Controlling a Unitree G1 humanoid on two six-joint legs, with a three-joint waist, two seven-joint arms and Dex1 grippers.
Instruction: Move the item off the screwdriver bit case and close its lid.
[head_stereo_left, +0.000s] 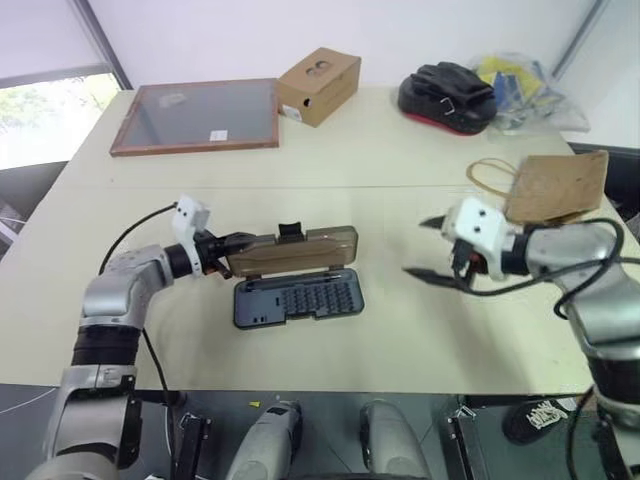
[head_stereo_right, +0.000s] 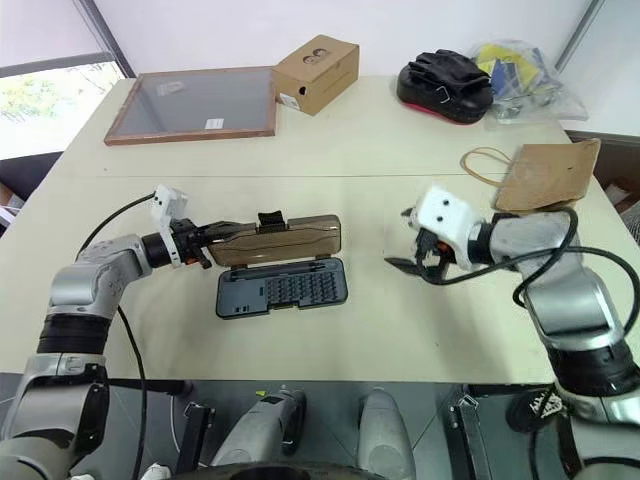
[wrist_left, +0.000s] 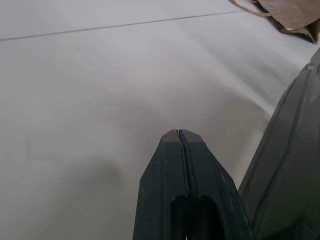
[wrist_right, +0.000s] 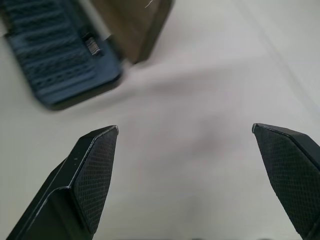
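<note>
The kraft paper bag (head_stereo_left: 556, 187) lay on the table (head_stereo_left: 400, 150), well right of the open bit case (head_stereo_left: 298, 299). The left gripper (head_stereo_left: 232, 243), jaws pressed together, touched the raised lid (head_stereo_left: 292, 252); the right gripper (head_stereo_left: 428, 248) hovered with jaws spread.

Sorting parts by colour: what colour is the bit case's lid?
Translucent smoky brown lid, with a small black latch; clearest in the right eye view.

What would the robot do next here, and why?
Probably tip the lid forward onto the tray with the shut left gripper at its end. The paper bag already lies aside, and the lid stands open.
</note>
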